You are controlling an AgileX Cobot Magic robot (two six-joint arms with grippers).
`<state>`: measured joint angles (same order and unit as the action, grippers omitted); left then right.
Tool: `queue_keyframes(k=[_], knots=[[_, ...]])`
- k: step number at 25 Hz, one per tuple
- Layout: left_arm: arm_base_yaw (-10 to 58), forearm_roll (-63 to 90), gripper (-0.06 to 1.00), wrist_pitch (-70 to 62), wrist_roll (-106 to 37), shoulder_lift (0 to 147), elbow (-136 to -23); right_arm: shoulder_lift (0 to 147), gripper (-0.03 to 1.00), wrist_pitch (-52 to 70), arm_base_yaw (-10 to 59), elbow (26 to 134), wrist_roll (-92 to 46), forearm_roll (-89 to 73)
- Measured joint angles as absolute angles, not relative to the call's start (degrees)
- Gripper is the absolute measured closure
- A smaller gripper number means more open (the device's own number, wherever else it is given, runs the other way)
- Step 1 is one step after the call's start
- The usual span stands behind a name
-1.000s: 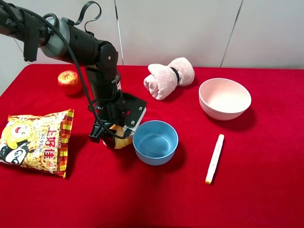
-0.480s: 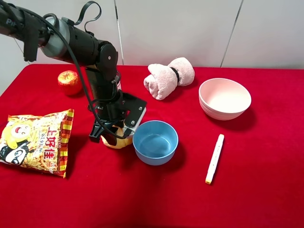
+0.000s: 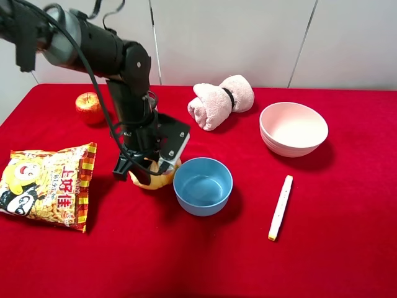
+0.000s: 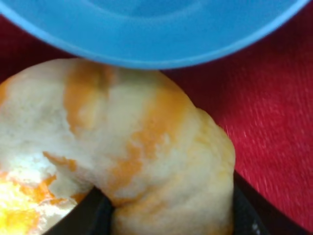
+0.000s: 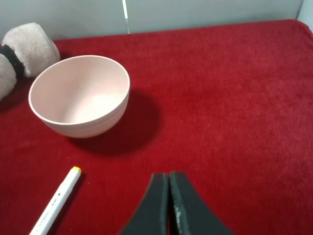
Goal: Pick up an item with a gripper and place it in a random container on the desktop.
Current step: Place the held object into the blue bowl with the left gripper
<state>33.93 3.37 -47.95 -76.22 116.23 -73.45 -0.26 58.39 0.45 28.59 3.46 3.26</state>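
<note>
1. Fist-sized bread roll (image 4: 137, 147): pale-yellow and lumpy, with golden-brown stripes running down its ridges, shaped much like a pumpkin.
2. Held in the left gripper (image 3: 146, 169), dark fingers clamped on either side of it, just left of the light-blue bowl (image 3: 203, 185), low over the red cloth (image 3: 347, 248).
3. Impossible to tell whether it rests on the cloth or hangs just clear of it.
4. Shown only by the left wrist view: the roll's surface up close, a brighter yellow patch at one edge, the bowl's blue rim right against the roll, touching or not unclear.
5. Shown only by the high view: the wider layout, with a red-yellow apple (image 3: 90, 107) behind the arm, a snack bag (image 3: 46, 184) at far left and a pink rolled towel (image 3: 220, 100) at the back.
6. Shown only by the right wrist view: the right gripper (image 5: 168, 205), fingers pressed together, above bare cloth near the pale pink bowl (image 5: 78, 95) and a white marker (image 5: 55, 201).
</note>
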Motion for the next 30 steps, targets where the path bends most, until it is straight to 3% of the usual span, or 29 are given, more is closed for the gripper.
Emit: queue_keyframes(k=[19,30], knots=[[34.26,3.11,0.52,-53.90,-70.46,108.79,-75.23,-0.26,1.00,58.39,0.45,28.59,3.46,3.26],[43.01,3.83,0.52,-50.70,-68.79,108.73,-77.79,-0.26,1.00,58.39,0.45,28.59,3.46,3.26]])
